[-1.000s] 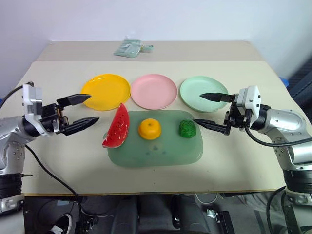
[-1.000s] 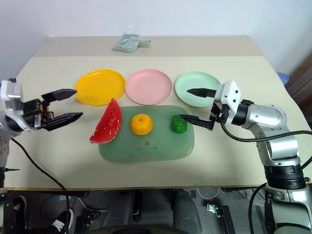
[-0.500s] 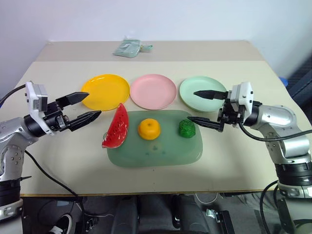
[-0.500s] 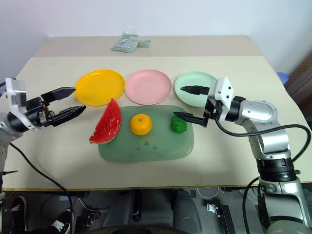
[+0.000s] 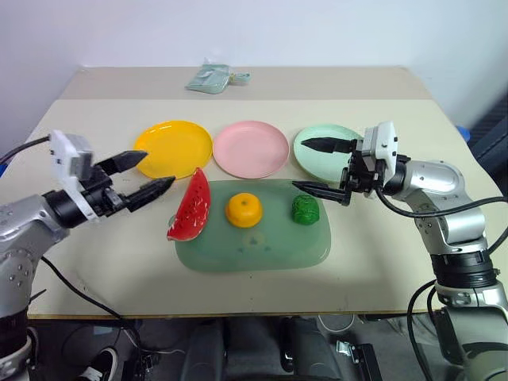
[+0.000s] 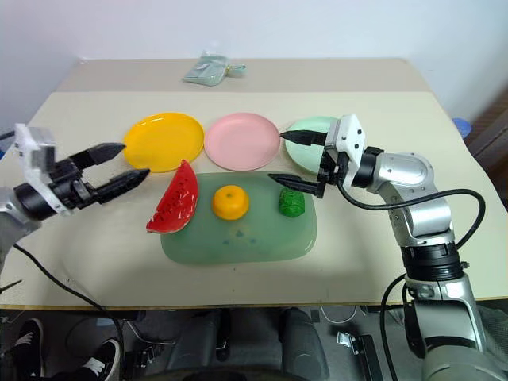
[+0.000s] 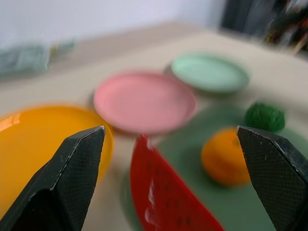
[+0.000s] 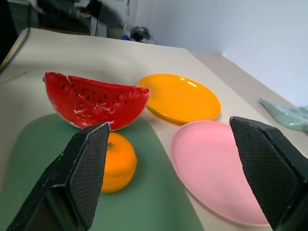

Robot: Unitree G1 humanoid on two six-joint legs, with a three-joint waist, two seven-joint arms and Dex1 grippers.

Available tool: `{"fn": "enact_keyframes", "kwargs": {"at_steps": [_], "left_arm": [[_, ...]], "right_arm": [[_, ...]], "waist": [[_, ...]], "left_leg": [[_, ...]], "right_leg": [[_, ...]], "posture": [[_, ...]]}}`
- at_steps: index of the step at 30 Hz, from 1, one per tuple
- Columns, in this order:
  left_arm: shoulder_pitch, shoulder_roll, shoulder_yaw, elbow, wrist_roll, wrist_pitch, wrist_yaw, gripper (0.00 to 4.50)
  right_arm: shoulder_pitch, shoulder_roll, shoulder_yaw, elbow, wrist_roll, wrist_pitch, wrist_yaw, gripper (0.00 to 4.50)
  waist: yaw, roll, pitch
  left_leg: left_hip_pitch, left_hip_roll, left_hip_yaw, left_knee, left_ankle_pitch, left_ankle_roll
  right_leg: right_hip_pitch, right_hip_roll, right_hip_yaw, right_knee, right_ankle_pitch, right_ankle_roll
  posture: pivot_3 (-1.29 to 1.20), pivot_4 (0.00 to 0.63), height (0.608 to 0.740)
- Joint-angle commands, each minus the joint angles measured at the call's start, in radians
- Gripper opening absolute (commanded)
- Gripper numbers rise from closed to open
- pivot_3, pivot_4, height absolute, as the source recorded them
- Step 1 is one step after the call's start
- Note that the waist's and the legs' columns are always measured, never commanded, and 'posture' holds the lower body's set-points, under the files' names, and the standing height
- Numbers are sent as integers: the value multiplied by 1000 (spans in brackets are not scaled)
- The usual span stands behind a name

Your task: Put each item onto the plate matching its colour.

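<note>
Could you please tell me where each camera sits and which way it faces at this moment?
Head views: from the head, forward and down on the table; both arms show, left gripper, right gripper.
Left wrist view: along its open fingers at the watermelon and plates.
Right wrist view: along its open fingers at the orange and watermelon.
All share the pink plate.

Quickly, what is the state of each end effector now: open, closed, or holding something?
Left end effector: open, holding nothing.
Right end effector: open, holding nothing.
</note>
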Motion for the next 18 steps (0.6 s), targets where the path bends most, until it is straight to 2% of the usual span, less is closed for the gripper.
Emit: {"fn": "enact_keyframes", "kwargs": {"at_steps": [1,3,7,9,10,12,18], "left_arm": [[-100,-60,-25,-72,-31,156,229,4500],[-155,-87,-75,-118,-16,254,330,4500],[-250,-215,-128,-184,-29,432,522,4500],[-274,-276,-119,-185,-49,492,564,4500],[-298,-342,-77,-171,-74,557,607,4500],[-337,-408,-38,-170,-65,631,672,4500],[-385,-420,-54,-202,21,812,726,4500]], "right_arm": [[2,14,-9,-8,9,-26,7,4061],[9,22,-5,-5,5,-32,9,4061],[7,31,-3,8,-1,-41,11,4061],[4,35,-1,13,-3,-46,11,4061],[1,41,-4,14,1,-46,9,4061],[-6,53,-16,7,23,-30,-1,4061],[9,49,-21,5,15,-33,-2,4061]], "waist": [[5,0,0],[5,-1,0],[3,-1,0],[1,-1,0],[-1,-1,0],[-1,-1,0],[-3,-1,0]], "left_leg": [[0,0,0,0,0,0],[0,0,-1,1,0,0],[0,-1,-1,1,0,0],[0,-1,-1,1,0,0],[0,-1,-2,1,0,0],[0,-1,-2,1,0,0],[0,-1,-2,0,0,-1]], "right_leg": [[0,0,0,0,0,0],[1,0,0,0,0,0],[1,0,0,0,0,1],[1,0,0,1,0,0],[1,0,0,0,0,0],[1,0,0,1,0,0],[1,0,0,1,0,0]], "posture": [[0,150,740],[0,150,740],[0,150,740],[0,150,740],[0,150,740],[0,150,740],[0,150,740]]}}
